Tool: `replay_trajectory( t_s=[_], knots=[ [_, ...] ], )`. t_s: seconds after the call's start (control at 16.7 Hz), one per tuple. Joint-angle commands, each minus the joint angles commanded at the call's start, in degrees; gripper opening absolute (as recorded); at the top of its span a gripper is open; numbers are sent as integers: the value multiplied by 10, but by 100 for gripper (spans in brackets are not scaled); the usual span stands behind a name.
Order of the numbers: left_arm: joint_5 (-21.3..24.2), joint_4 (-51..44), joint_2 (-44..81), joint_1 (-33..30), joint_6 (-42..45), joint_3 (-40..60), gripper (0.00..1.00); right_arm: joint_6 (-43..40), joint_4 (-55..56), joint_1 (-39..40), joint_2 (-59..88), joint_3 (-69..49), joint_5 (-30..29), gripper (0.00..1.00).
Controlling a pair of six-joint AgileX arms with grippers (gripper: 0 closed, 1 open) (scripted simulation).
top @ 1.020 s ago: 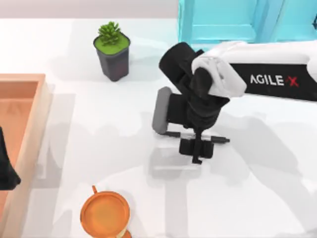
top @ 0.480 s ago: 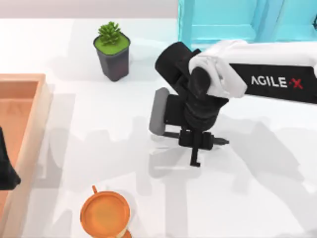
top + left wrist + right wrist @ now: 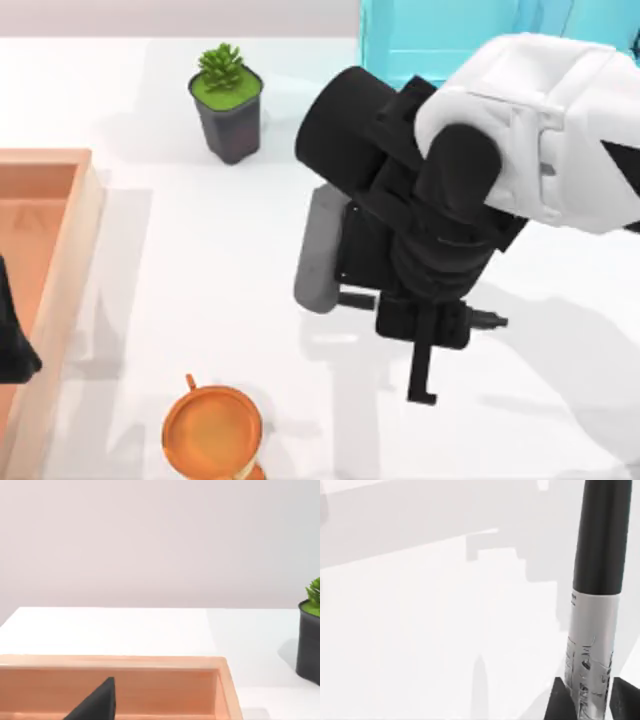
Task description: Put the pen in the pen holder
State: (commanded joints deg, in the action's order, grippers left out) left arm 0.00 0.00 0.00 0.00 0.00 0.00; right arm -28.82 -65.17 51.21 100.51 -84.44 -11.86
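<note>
Tray (image 3: 60, 240) of orange wood lies at the table's left, the left gripper (image 3: 12, 340) parked over it, fingers unreadable. Mid-table, the right gripper (image 3: 425, 330) pinches the pen (image 3: 490, 321) crosswise above the white table (image 3: 200, 290).

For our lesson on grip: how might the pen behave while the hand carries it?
The pen looks stiff, probably light. Its smooth round barrel may slip or swivel, since the right hand pinches it at one spot. Set on the table, it would likely roll.
</note>
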Motion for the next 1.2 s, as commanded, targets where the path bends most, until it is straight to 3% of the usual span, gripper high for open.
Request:
replay_trajectory(
  t_s=[0.48,0.66,0.9,1.2],
  knots=[
    [0,0,0,0,0,0,100,26,-34,24,-34,4,-2,0],
    [0,0,0,0,0,0,100,31,-10,-4,-26,20,32,0],
    [0,0,0,0,0,0,100,51,79,-106,4,68,161,0],
    [0,0,0,0,0,0,100,88,249,-298,61,146,440,0]
  ],
)
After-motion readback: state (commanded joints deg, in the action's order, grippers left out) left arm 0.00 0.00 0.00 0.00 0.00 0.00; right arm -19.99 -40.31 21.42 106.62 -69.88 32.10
